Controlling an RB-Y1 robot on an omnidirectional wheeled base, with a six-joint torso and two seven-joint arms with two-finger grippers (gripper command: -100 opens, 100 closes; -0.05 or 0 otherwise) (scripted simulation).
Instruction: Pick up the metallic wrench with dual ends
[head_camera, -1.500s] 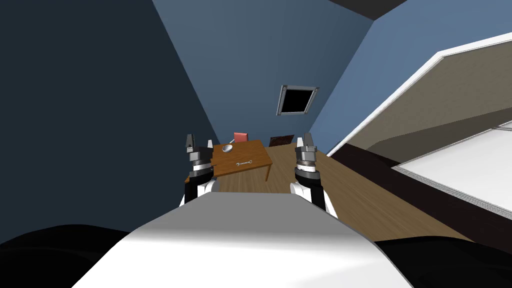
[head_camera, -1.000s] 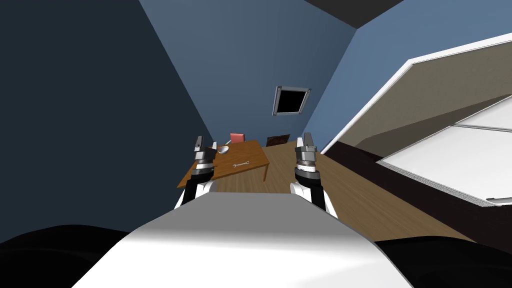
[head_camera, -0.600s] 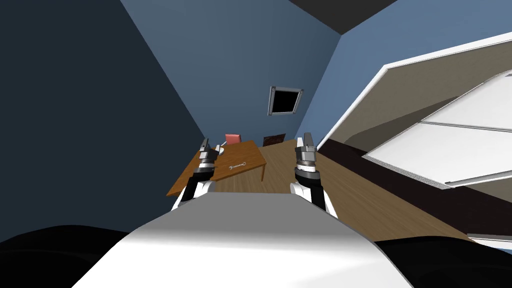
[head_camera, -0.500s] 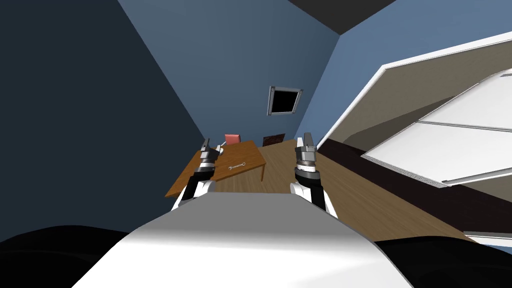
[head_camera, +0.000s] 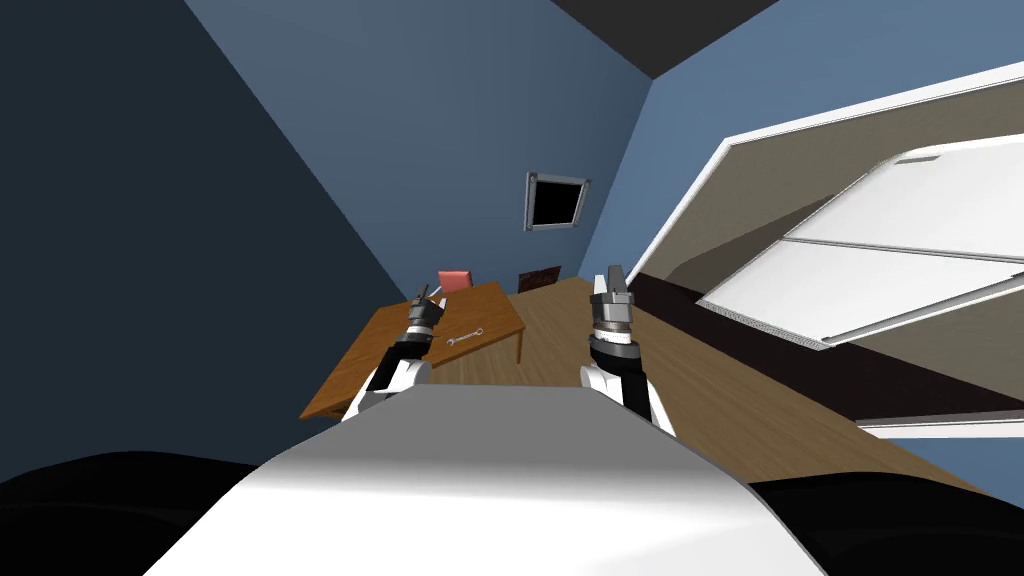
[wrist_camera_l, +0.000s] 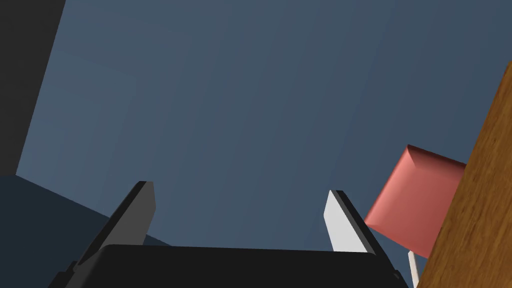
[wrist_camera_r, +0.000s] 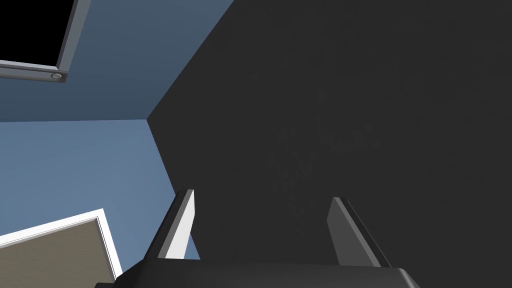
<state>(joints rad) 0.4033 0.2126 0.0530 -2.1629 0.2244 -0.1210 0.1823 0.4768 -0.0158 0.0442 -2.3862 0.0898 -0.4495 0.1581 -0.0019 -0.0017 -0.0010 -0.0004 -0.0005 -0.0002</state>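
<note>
Left end effector (wrist_camera_l: 240, 187), blades spread, aims past the brown wooden bench (head_camera: 350, 372); pitch it down onto that bench's small silver double-ended wrench (head_camera: 464, 337), straddling the shank.

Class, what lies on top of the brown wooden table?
A small silver double-ended wrench lies flat on the brown wooden table, toward its far end. The left gripper covers part of the tabletop, so anything there is hidden.
</note>
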